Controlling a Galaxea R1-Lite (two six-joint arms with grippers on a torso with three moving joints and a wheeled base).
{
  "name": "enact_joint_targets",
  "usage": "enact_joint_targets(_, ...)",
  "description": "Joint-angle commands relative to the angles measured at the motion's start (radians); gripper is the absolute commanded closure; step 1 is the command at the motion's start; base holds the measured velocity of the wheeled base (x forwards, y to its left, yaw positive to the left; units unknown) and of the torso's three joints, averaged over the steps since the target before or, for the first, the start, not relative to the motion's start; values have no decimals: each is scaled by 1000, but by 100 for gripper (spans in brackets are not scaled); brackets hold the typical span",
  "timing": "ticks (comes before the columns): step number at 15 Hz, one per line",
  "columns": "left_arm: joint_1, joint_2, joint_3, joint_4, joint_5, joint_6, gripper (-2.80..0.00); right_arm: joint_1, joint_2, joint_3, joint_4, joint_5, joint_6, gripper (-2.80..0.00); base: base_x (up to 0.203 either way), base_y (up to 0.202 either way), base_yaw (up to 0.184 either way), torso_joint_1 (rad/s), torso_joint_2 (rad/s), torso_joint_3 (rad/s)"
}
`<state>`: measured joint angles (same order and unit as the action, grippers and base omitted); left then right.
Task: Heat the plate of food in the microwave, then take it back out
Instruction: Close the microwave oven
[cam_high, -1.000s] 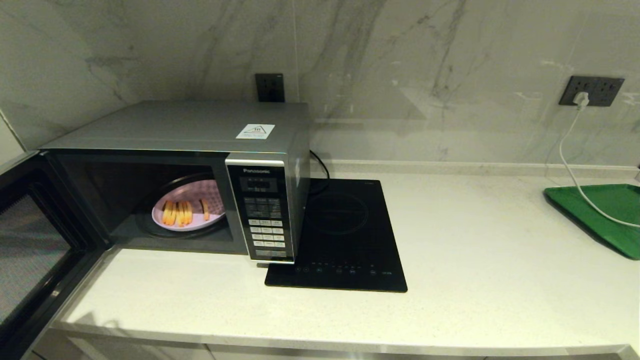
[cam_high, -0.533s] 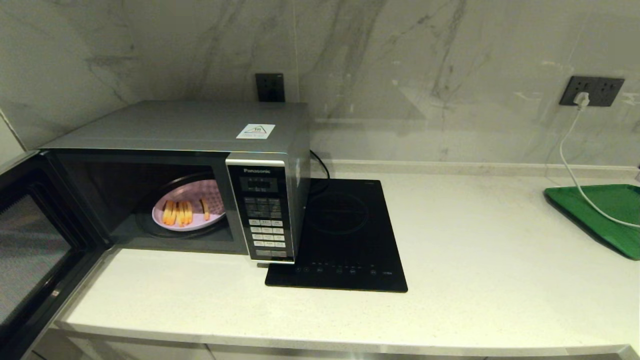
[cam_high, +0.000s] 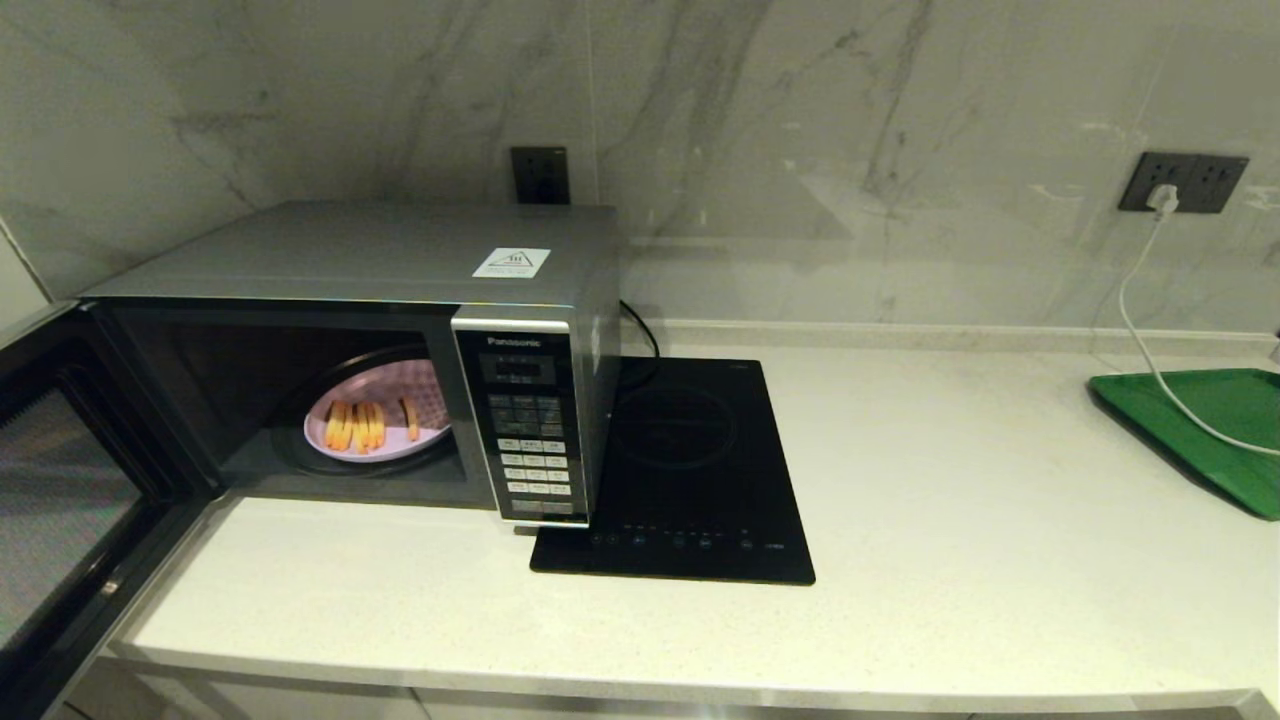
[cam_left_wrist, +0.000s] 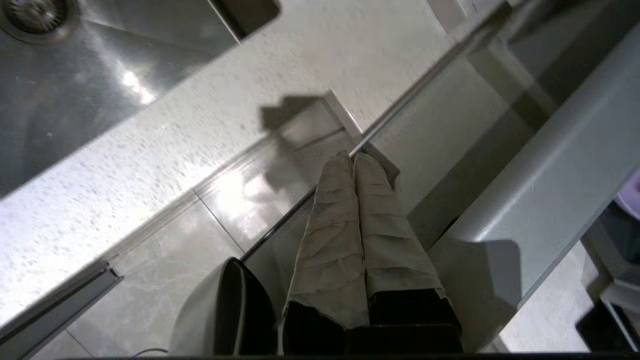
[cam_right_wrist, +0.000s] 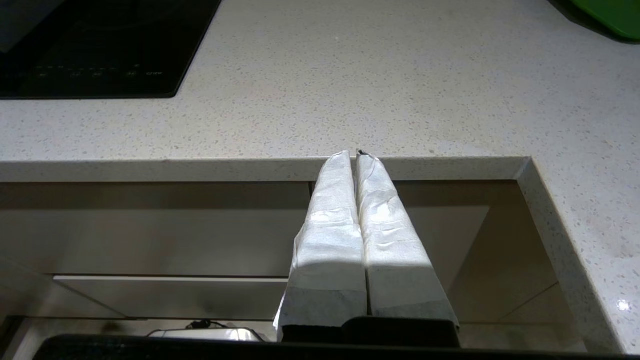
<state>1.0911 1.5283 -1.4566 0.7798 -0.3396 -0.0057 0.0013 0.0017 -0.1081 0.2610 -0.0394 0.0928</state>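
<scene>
microwave (cam_high: 380, 270) on the counter (cam_high: 900, 520), door (cam_high: 60, 480) swung wide open, black hob (cam_high: 690, 470) just beside it. plate of food (cam_high: 375, 425) sits inside the cavity. left gripper (cam_left_wrist: 354, 159) and right gripper (cam_right_wrist: 356, 156) both above the counter's front edge, fingers pressed together, holding nothing.

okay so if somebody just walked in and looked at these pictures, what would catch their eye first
The microwave at the left of the counter, its door swung wide open, with the plate of food sitting inside on the turntable. Next, the black induction hob right beside it and the green tray at the far right. Neither arm shows in the head view.
</scene>
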Motion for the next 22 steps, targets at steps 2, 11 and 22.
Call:
enact_joint_targets(2,-81,-102,70,8,1,-5,0,0,0,-1,1,0,1,0,0,0,0,0,0,0)
enact_joint_targets(11,-573,-334,274,-5,204,-133,0,2,0,-1,1,0,1,0,0,0,0,0,0,0)
enact_joint_targets(22,-1367,-467,389,-424,846,-206,0,1,0,-1,1,0,1,0,0,0,0,0,0,0)
